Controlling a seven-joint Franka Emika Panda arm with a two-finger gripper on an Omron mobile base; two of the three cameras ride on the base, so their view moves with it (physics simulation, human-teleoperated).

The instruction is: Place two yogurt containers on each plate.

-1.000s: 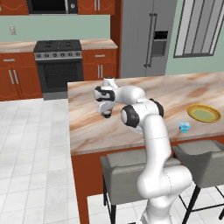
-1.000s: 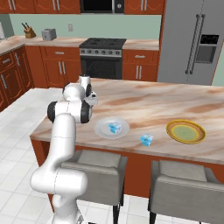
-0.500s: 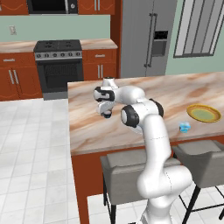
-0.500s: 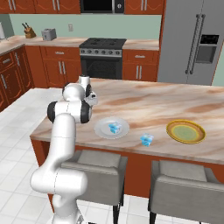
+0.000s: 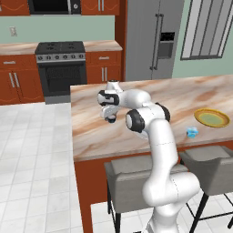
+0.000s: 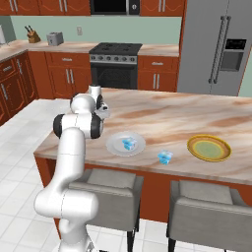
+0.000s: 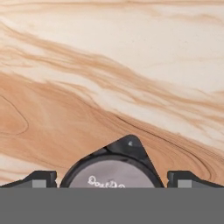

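Observation:
A dark yogurt container with a pale top [image 7: 127, 151] stands on the marble counter, right between my fingertips [image 7: 41, 178]. My gripper [image 7: 112, 180] is open, one finger on each side of the cup with a thin gap to it. The gripper [image 5: 109, 119] hangs low over the counter's left part, also seen from the other side [image 6: 102, 112]. A white-grey plate [image 6: 114, 145] holds one light blue yogurt container [image 6: 129, 143]. Another light blue container [image 6: 165, 157] [image 5: 192, 132] sits on the bare counter. The yellow-rimmed plate [image 6: 209, 147] [image 5: 211, 118] lies to the right with nothing on it.
The counter's front edge [image 6: 147, 170] has two grey stools [image 6: 106, 184] tucked under it. A stove [image 6: 115, 64] and a steel fridge [image 6: 219, 47] stand behind the island. My own arm [image 5: 150, 123] covers the white plate in the left base view.

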